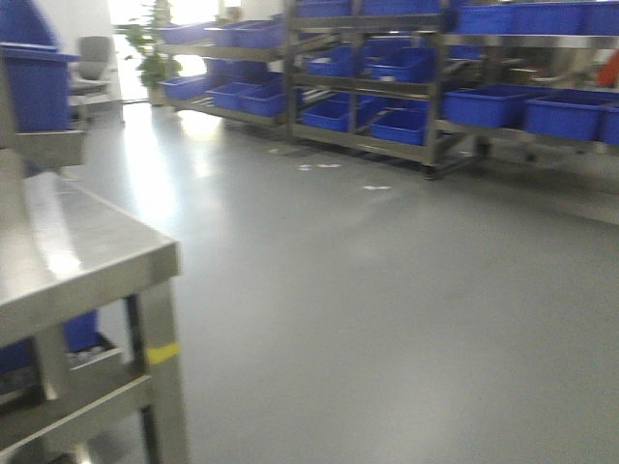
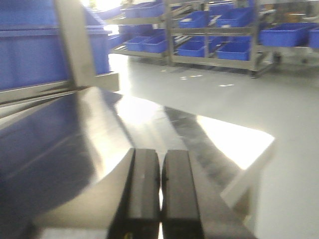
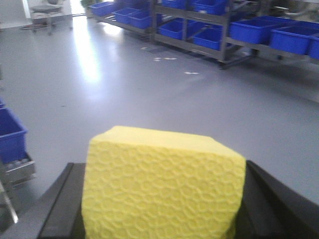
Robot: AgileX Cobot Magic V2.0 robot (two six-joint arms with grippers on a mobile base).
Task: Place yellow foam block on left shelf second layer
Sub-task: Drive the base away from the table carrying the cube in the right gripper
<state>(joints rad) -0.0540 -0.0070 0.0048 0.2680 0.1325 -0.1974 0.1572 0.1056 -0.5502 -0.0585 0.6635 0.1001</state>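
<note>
Between the jaws of the right gripper (image 3: 164,214), held by its flat sides short of the steel shelf (image 1: 68,251), the yellow foam block (image 3: 159,184) looks light, soft and dimpled, so a gentle squeeze should do; the left gripper (image 2: 160,194) is closed, empty.

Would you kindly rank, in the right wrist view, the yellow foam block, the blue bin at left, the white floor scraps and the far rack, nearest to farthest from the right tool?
1. yellow foam block, held in the right tool.
2. blue bin, low at the left edge.
3. white floor scraps, ahead, mid-floor.
4. far rack, at the back.
</note>
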